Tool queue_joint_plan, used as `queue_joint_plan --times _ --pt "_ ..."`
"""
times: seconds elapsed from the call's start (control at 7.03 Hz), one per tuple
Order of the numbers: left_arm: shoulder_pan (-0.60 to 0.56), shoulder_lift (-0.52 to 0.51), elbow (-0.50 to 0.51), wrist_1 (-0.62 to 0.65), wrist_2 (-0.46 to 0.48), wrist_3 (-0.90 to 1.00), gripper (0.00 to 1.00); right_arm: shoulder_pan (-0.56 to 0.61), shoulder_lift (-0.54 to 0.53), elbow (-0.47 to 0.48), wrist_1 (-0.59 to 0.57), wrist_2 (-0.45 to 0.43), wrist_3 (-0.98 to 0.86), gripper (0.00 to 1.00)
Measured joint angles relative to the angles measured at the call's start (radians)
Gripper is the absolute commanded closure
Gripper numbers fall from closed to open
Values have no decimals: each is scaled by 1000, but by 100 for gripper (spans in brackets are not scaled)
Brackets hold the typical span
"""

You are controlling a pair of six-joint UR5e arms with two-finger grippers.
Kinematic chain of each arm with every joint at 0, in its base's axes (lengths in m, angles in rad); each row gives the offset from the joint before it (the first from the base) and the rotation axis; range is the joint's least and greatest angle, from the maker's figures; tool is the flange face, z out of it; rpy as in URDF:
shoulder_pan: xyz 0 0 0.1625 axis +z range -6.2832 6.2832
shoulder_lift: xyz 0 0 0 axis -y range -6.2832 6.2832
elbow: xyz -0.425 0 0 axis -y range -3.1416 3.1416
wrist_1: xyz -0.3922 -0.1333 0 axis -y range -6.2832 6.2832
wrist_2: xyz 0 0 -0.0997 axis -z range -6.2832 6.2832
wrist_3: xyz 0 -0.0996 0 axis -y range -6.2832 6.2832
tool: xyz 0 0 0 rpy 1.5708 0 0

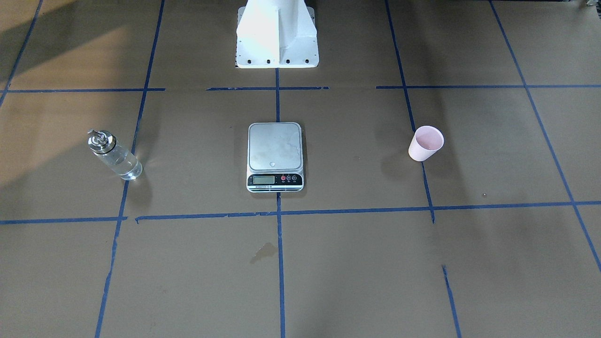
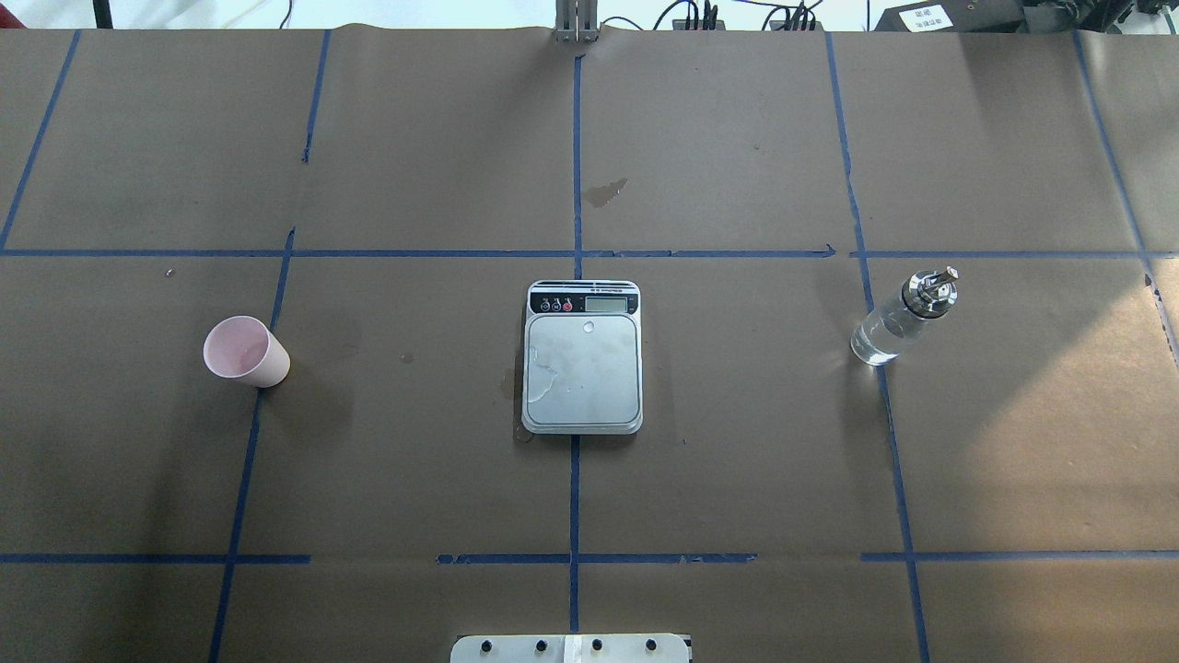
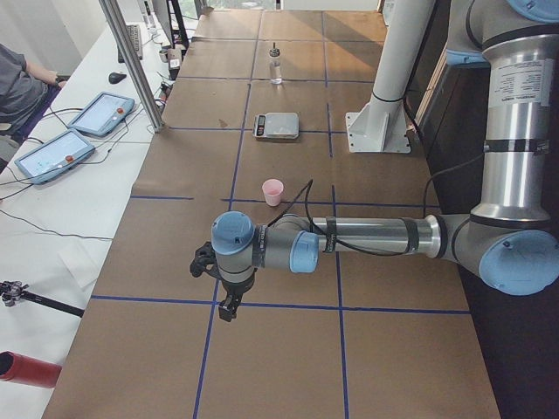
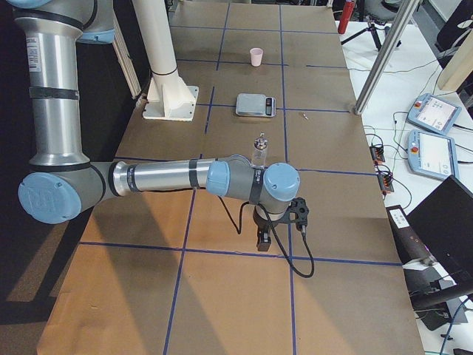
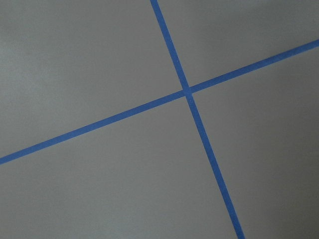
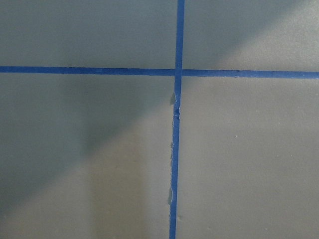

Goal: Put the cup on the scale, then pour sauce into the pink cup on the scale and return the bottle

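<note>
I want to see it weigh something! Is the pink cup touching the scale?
Apart. The overhead view shows the cup standing well to the side of the scale, with brown paper between them.

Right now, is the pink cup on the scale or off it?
Off. The cup stands upright on the brown paper on the robot's left side, well apart from the scale in the middle.

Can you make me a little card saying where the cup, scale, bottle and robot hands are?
cup: upright on the table, robot's left side
scale: middle, no cup on it
bottle: upright, robot's right side, clear sauce inside
left gripper: over bare table, away from the cup; open or shut unclear
right gripper: over bare table, away from the bottle; open or shut unclear
</note>
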Motion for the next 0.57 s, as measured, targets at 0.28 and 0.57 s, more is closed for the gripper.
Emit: queue_joint_plan --times 0.28,0.57 --pt "1 -5 -19 -2 1 0 0 2 2 2 0 -1 1 0" --pt "5 -39 -117 -2 9 -10 0 3 4 2 0 0 2 0"
